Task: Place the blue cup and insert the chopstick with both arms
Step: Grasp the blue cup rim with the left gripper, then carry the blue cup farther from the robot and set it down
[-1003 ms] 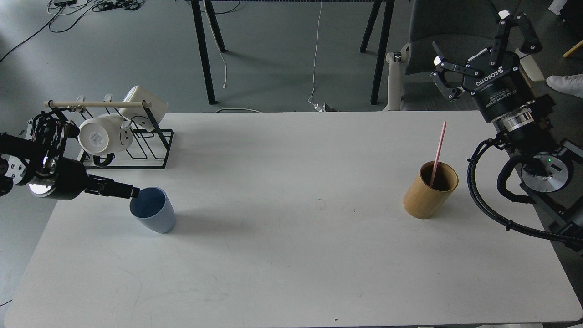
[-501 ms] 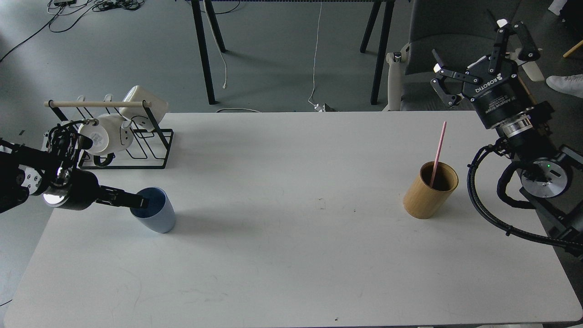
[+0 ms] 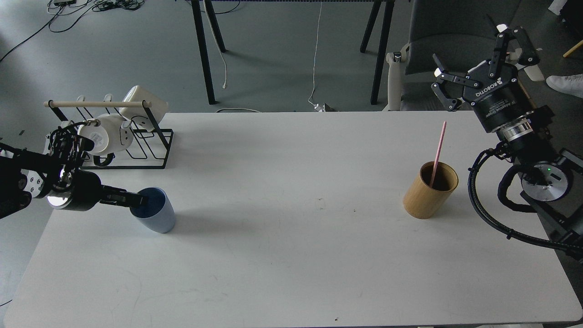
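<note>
The pale-blue cup stands upright on the left of the white table. My left gripper comes in from the left pointing steeply down. Its dark fingers reach over the cup's near-left rim, and I cannot tell them apart or see a grip. The pink chopstick leans inside the tan wooden holder on the right of the table. My right gripper is open and empty, raised beyond the table's far right edge, above and to the right of the chopstick.
A black wire rack with white mugs stands at the table's far left, just behind my left arm. A grey chair and table legs stand beyond the far edge.
My left gripper has moved right and down from beside the cup's rim to over it. The cup has stayed in place. My right gripper has shifted only slightly.
</note>
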{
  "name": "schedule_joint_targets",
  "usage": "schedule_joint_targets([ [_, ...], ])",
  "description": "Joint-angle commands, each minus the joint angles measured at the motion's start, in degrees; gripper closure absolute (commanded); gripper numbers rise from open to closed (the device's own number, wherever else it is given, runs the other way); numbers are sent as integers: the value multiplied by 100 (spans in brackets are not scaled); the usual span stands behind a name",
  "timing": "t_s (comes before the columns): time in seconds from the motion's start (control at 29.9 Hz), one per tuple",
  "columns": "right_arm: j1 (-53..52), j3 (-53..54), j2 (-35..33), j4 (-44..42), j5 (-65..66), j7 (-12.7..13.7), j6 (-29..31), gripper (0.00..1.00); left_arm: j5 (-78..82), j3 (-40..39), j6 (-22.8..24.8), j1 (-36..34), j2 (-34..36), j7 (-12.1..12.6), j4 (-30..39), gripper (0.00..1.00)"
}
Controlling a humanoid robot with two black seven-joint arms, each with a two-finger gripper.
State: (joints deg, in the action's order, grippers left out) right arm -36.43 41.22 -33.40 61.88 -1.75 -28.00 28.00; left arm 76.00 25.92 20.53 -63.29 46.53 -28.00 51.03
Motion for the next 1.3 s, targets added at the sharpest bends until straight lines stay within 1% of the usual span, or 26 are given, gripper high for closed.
schedule_joint_targets([
  [0.0,22,0,-26,0,0,0,0,4,3,-8,-40,1,40,0,73,97],
  [0.17,39,0,-61,0,0,0,0,4,3,-227,-23,-17,67,0,117,99],
  [0.33,39,78,-105,-18,0,0,0,4,-76,-684,57,-122,67,0,582,99],
  [0.43,39,254,-123,-62,0,0,0,4,-129,-711,302,-551,-47,0,610,99],
  [0.47,39,368,-158,-71,0,0,0,4,-164,-694,451,-727,-204,0,557,99],
  [0.53,39,579,-175,-115,0,0,0,4,-191,-659,601,-938,-722,0,382,99],
  [0.6,39,728,-176,-150,-18,0,0,4,-208,-580,707,-1149,-1258,0,-74,99],
  [0.63,39,790,-176,-176,-18,0,0,4,-226,-423,742,-1220,-1513,0,-354,99],
  [0.8,48,887,-193,-229,-18,0,0,4,-366,579,747,-1572,-3226,0,-1585,98],
  [0.87,118,887,-193,-220,-27,0,0,4,-410,730,742,-1581,-3597,0,-1876,98],
  [0.97,180,887,-193,-229,-18,0,0,4,-410,809,747,-1581,-3949,0,-2062,98],
  [1.27,233,878,-114,-247,-18,0,0,4,-410,950,716,-1476,-4187,0,-2071,98],
])
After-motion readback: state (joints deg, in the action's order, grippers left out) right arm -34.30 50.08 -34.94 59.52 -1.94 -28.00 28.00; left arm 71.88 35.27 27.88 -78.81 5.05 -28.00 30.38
